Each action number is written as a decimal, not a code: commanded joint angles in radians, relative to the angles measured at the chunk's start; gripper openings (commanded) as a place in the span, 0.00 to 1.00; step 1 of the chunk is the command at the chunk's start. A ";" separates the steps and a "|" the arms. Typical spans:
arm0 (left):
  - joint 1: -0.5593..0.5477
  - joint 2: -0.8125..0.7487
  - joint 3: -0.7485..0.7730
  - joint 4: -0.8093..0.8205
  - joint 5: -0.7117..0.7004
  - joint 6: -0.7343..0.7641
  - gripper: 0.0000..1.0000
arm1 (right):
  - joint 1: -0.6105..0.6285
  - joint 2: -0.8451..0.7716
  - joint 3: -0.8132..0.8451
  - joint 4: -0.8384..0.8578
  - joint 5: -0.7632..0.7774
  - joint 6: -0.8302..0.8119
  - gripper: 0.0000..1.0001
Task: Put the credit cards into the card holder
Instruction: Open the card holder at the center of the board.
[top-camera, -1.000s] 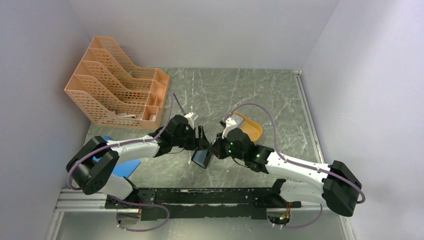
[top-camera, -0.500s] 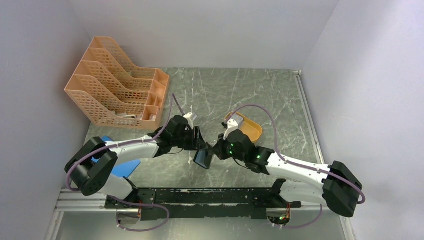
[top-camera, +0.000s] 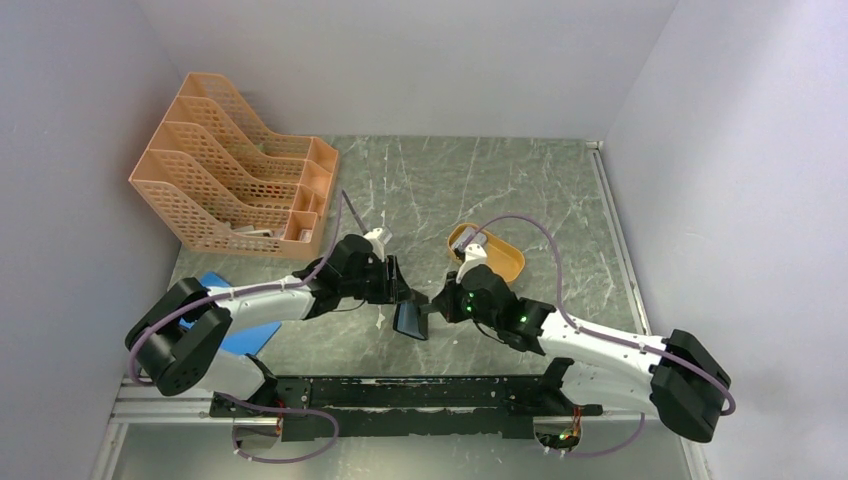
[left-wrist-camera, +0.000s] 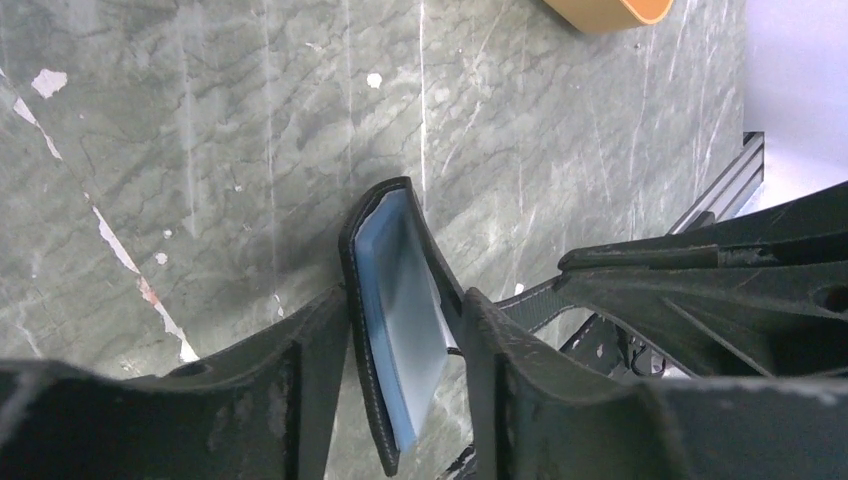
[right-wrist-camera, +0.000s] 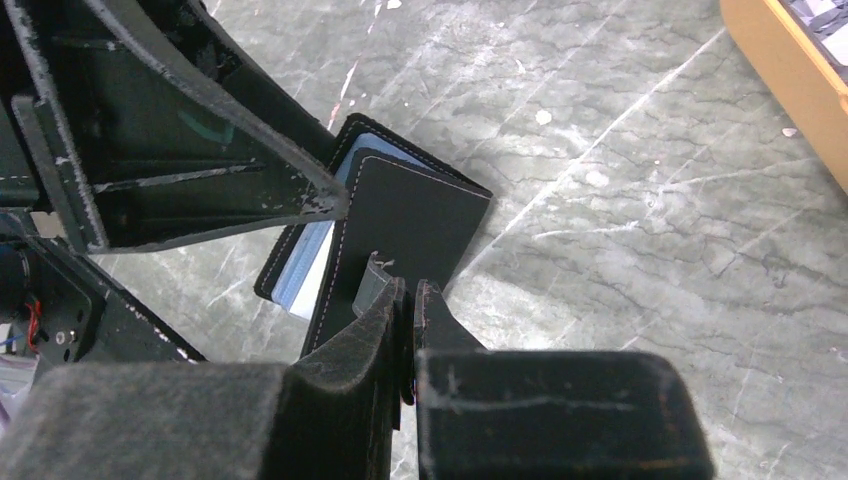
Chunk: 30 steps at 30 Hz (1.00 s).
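The black card holder (top-camera: 410, 320) stands on edge on the marble table between my two grippers. In the left wrist view its covers (left-wrist-camera: 352, 290) are folded nearly together around pale bluish credit cards (left-wrist-camera: 405, 300). My left gripper (left-wrist-camera: 403, 335) straddles it with one finger against each cover. In the right wrist view my right gripper (right-wrist-camera: 410, 292) is shut on the grey snap tab (right-wrist-camera: 370, 290) of the holder (right-wrist-camera: 410, 215), and a card edge (right-wrist-camera: 305, 260) peeks out. The grippers (top-camera: 398, 295) (top-camera: 437, 305) nearly meet in the top view.
An orange oval tray (top-camera: 505, 265) lies just behind the right gripper, with something pale (right-wrist-camera: 830, 12) in it. An orange file rack (top-camera: 230, 180) fills the back left. A blue sheet (top-camera: 235, 335) lies under the left arm. A metal rail (top-camera: 400, 395) runs along the near edge.
The left jaws have narrowed onto the card holder. The holder has shifted slightly to the right. The right gripper has shifted slightly to the right.
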 joint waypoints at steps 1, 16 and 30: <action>-0.004 -0.034 -0.021 0.051 0.027 -0.003 0.53 | -0.009 -0.024 -0.020 -0.012 0.030 0.015 0.00; -0.004 -0.068 -0.054 0.058 0.006 -0.003 0.64 | -0.021 -0.066 -0.054 -0.018 0.057 0.039 0.00; -0.004 -0.055 -0.077 0.146 0.081 -0.013 0.41 | -0.029 -0.075 -0.081 -0.106 0.114 0.117 0.00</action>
